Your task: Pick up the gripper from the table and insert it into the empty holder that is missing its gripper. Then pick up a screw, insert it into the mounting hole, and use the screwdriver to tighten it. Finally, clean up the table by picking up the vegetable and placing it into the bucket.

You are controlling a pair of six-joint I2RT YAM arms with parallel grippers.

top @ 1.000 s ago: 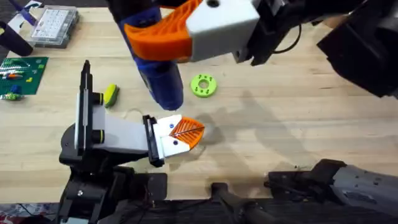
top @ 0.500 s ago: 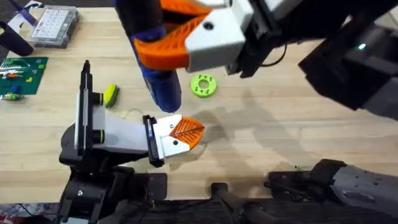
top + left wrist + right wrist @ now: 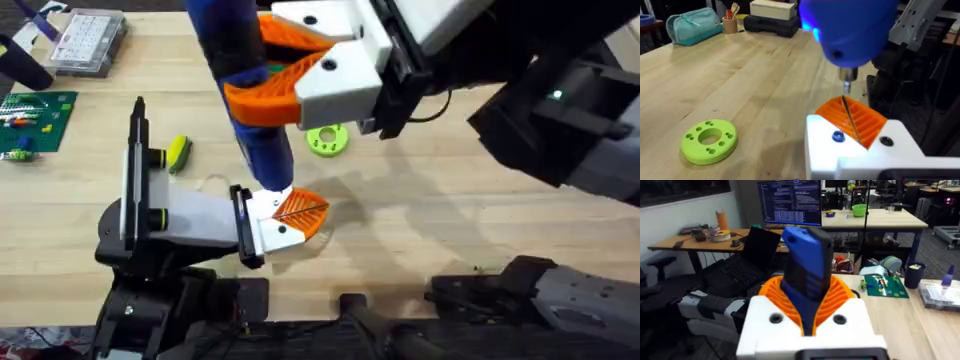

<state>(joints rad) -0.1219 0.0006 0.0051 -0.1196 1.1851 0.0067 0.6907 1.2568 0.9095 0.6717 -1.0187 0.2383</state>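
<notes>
Right hand [image 3: 275,65] clamped on thick blue screwdriver [image 3: 262,150], thin metal tip over white holder [image 3: 270,228]; left hand closed

You get bright, even light from above, with soft shadows on the table [image 3: 420,220]. Close to the lenses, the screwdriver [image 3: 850,25] blurs, and its blue body glows at the edge.

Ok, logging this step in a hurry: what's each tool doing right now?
Left tool: closed.
Right tool: closed, holding the blue screwdriver.
</notes>
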